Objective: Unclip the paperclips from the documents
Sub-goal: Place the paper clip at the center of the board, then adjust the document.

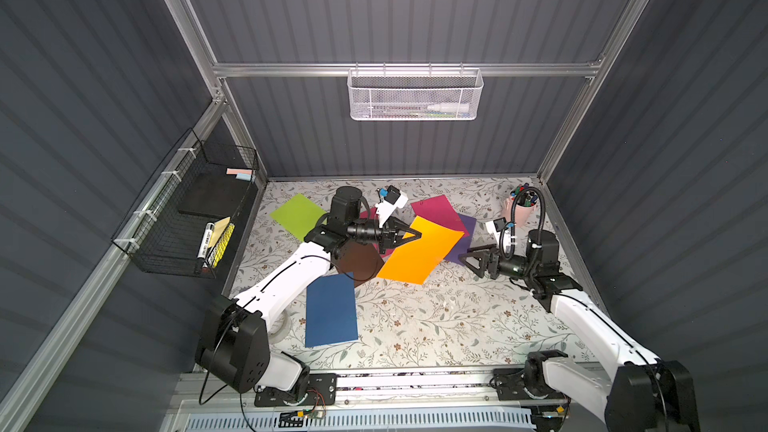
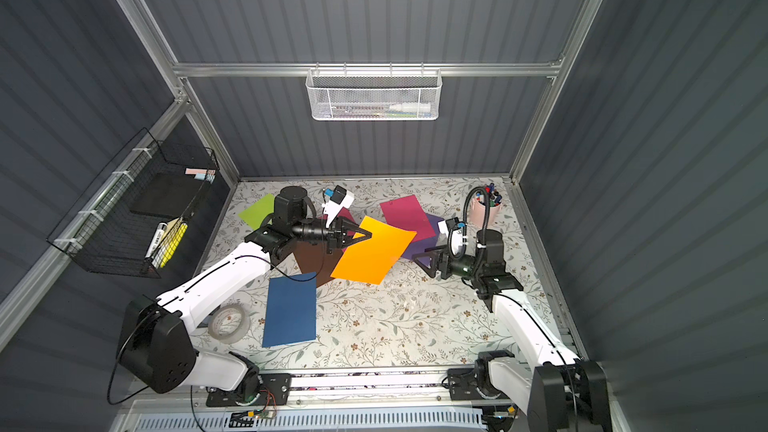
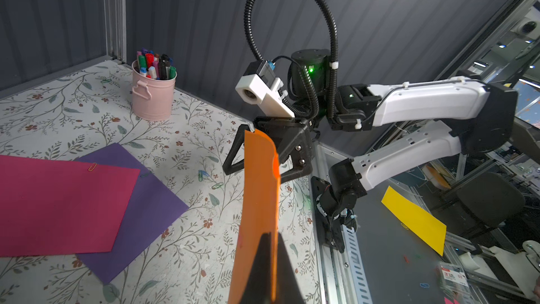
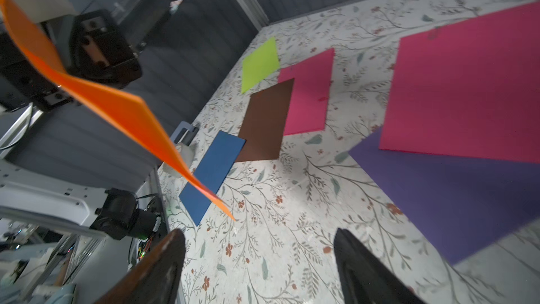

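My left gripper is shut on one edge of the orange document, which hangs curled above the table. My right gripper is open and empty, just right of that sheet's free edge, over the purple document. A magenta document overlaps the purple one and carries a paperclip on its edge. Loose blue and green paperclips lie on the table. Lime, brown, navy and a second pink document lie flat.
A pink cup of marker pens stands at the back right corner. A tape roll lies by the left arm's base. A black wire basket hangs on the left wall and a white mesh basket on the back wall.
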`<control>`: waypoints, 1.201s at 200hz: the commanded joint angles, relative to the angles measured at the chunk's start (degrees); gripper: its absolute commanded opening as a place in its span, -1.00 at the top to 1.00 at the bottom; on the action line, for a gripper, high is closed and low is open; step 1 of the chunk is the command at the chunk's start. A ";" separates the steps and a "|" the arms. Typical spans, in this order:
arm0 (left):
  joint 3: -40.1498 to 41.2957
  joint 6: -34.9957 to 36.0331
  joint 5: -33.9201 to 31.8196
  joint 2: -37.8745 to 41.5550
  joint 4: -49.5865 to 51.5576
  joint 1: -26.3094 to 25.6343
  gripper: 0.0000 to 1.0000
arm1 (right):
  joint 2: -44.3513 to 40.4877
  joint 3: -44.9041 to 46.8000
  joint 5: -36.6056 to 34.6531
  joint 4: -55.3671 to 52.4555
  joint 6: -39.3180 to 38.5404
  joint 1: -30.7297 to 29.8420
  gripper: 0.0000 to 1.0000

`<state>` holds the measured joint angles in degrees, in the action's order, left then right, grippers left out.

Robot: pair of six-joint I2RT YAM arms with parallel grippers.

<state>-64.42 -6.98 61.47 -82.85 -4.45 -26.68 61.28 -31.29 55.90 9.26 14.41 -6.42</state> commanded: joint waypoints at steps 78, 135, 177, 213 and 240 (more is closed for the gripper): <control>-0.83 -3.15 6.63 0.76 -5.66 0.65 1.00 | 4.46 -5.00 12.48 20.00 4.41 -5.10 -0.07; -0.02 -3.65 6.70 0.42 -6.36 1.01 1.00 | 4.83 -7.07 16.91 17.70 5.20 -5.19 0.98; 2.06 -5.24 9.73 -0.24 -8.35 1.08 0.51 | 3.31 -10.72 16.96 9.04 0.15 -5.19 1.00; 3.41 -6.28 10.53 -0.47 -9.87 1.01 0.66 | 4.40 -13.87 18.13 5.87 -0.96 -5.19 1.00; 3.38 -7.99 9.94 -0.32 -12.13 1.12 0.99 | 5.76 -15.24 18.90 3.66 -1.41 -5.36 0.68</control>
<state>-61.39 -13.13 70.17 -83.07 -13.34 -26.02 65.87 -44.66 72.90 16.64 14.83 -11.44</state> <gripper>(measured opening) 0.058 0.066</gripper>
